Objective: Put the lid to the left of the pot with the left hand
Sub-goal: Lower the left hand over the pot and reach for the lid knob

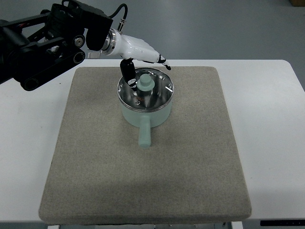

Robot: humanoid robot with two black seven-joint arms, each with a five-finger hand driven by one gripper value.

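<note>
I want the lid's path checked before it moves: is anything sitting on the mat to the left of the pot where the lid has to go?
Nothing visible does. The mat left of the pot is bare. The lid is on the pot, with the left hand at its knob.

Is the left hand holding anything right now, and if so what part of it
No, it is holding nothing. The left hand is over the pot, its fingers down beside the lid's knob, but they are open.
</note>
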